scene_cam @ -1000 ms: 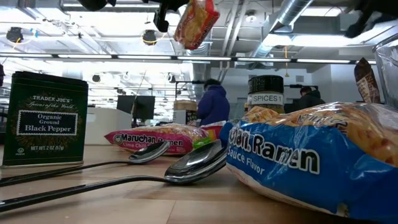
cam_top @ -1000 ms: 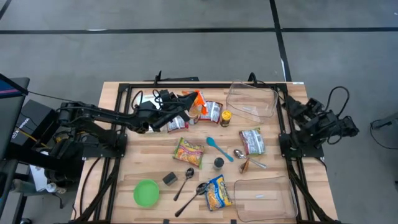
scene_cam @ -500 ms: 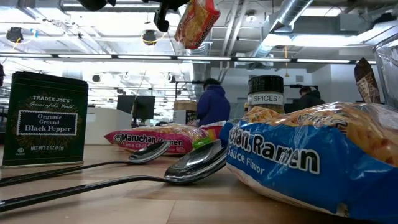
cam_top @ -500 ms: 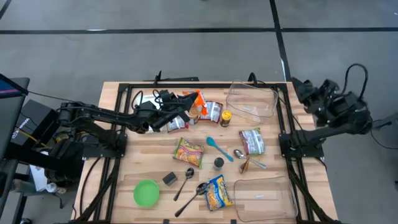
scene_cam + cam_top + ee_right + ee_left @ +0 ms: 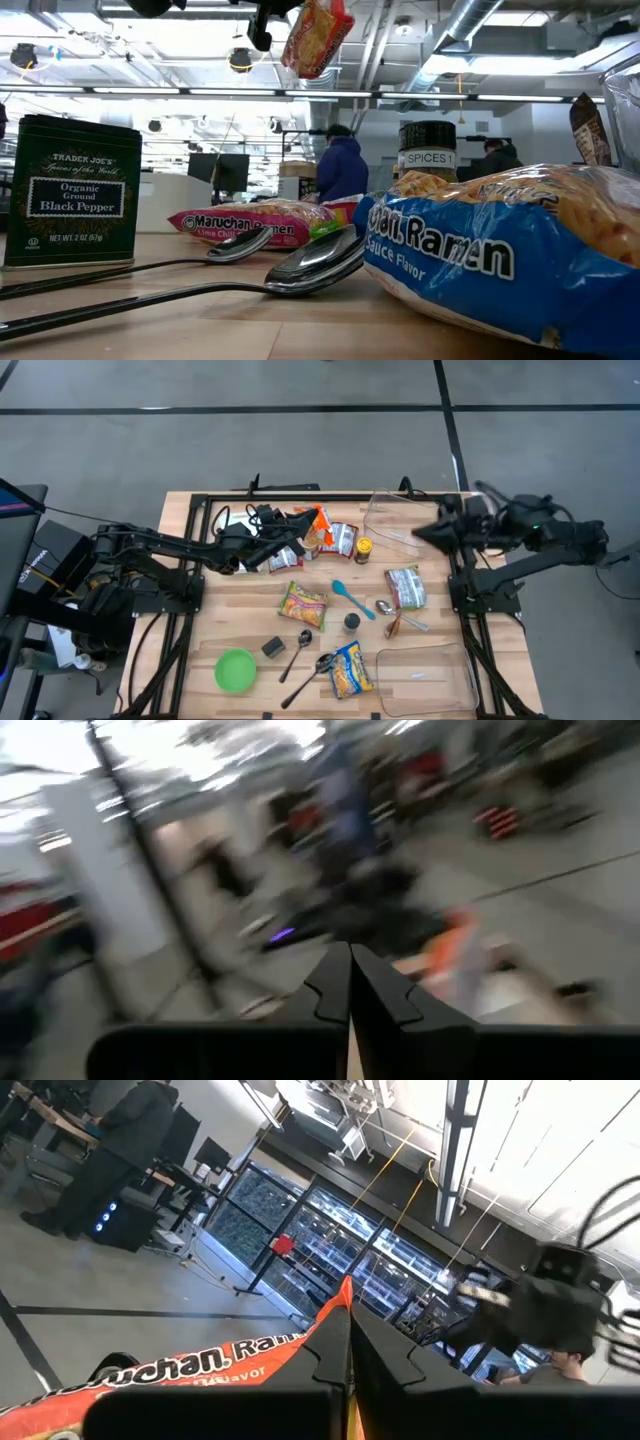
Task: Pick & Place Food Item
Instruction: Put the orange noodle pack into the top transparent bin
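An orange Maruchan ramen packet [image 5: 318, 520] hangs in the air over the table's far middle, with my left gripper [image 5: 304, 535] shut on it. In the low view the packet [image 5: 316, 35] shows high above the table, beside the dark fingers [image 5: 263, 24]. My right gripper [image 5: 419, 533] is shut and holds nothing. It points level toward the table's left, high over the far clear container [image 5: 400, 510]. The right wrist view is blurred. My left gripper pinches the ramen packet between its two shut fingers; an orange edge [image 5: 345, 1296] shows in the slit between them. The fingers reach in from the table's left, slanting a little upward. The packet [image 5: 190, 1368] is lifted clear of the table and hangs tilted.
On the table lie a yellow ramen packet [image 5: 303, 603], a blue-and-yellow one [image 5: 350, 668], a green packet [image 5: 405, 585], spoons [image 5: 300, 652], a spice jar [image 5: 363, 549], a pepper tin [image 5: 273, 647] and a green bowl [image 5: 235, 670]. A second clear container [image 5: 425, 675] stands near right.
My right gripper has risen from beside the table's right edge and swung toward the table's left. It has turned from pointing toward the far left until it points level over the far clear container, and it has stayed shut.
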Controlling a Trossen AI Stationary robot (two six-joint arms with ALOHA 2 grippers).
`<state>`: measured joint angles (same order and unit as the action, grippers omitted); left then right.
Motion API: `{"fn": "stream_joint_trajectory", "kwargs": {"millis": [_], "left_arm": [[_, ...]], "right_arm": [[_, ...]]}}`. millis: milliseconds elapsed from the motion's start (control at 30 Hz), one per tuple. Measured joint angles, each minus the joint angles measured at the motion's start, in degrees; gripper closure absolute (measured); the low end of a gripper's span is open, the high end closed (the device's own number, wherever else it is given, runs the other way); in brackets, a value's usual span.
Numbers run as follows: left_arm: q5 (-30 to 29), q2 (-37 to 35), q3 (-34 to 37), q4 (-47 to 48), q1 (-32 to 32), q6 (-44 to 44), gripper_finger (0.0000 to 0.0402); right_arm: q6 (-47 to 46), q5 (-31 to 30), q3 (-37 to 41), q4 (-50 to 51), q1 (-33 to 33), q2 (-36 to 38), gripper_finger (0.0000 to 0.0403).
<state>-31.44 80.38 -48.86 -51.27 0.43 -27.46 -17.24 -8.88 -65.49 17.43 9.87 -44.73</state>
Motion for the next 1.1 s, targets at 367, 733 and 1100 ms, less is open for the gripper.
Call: {"fn": "stream_joint_trajectory", "kwargs": {"millis": [367, 733, 1100], "left_arm": [[0.13, -0.02, 0.00, -0.02, -0.09, -0.02, 0.0401], [0.09, -0.02, 0.00, -0.02, -0.09, -0.02, 0.0401], [-0.07, -0.02, 0.00, -0.02, 0.28, -0.04, 0.0401]], "right_arm": [[1.18, -6.35, -0.22, 0.22, 1.20, -9.29, 0.0403], [7.35, -4.37, -0.22, 0.36, -13.35, -10.55, 0.0403], [0.99, -3.63, -0.25, 9.82, -28.19, -7.65, 0.0403]]}}
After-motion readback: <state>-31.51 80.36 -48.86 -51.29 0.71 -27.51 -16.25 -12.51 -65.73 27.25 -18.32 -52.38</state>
